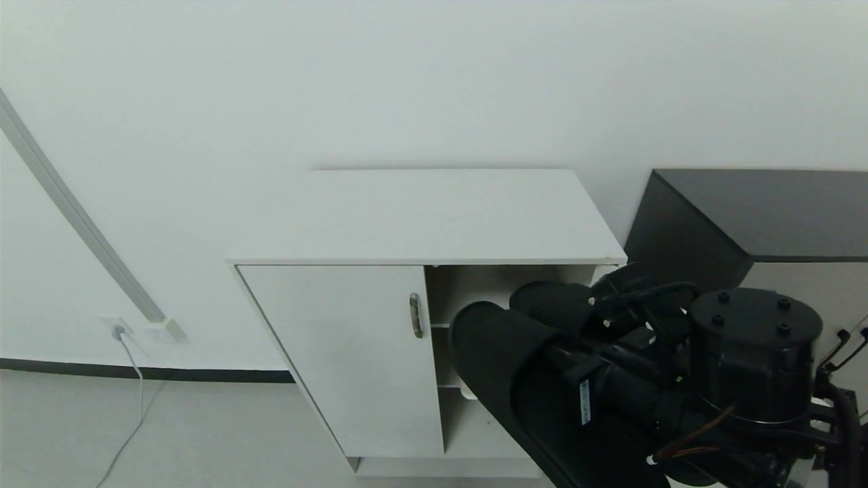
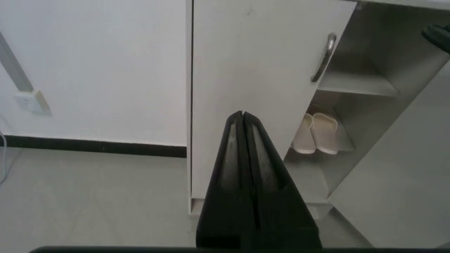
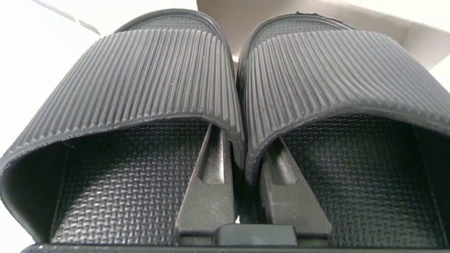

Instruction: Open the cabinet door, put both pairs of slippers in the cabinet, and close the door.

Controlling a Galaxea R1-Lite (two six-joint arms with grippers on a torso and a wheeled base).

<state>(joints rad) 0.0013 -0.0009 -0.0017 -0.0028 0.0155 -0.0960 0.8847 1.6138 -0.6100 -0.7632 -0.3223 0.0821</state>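
the right half of the cabinet [image 1: 434, 217] stands open, and the black slippers [image 1: 502, 352] hang in the air just in front of that opening, toes toward it, roughly level with the upper compartment. your right gripper [image 3: 242, 147] carries both at once. one of its fingers [image 3: 207, 176] is slid under each strap, and the two are squeezed together on the slippers' touching inner walls. that hold makes the pair travel as one piece, side by side and flat, so it should slide onto a shelf without a second grasp.

the white slippers [image 2: 320, 133] already lie side by side on a lower shelf inside, so i'd judge the task past halfway, with this pair and the door left to do. the shelf [image 2: 355, 84] above them looks bare and is the likely spot.

your left gripper [image 2: 243, 121] is held low and back, facing the closed left door [image 1: 339, 352], its fingers [image 2: 232, 154] pressed together on nothing. parked there it is out of the right arm's path, and near the handle [image 1: 416, 315] side.

mind the straps as you go in, since they ride high and could catch the cabinet's top edge.
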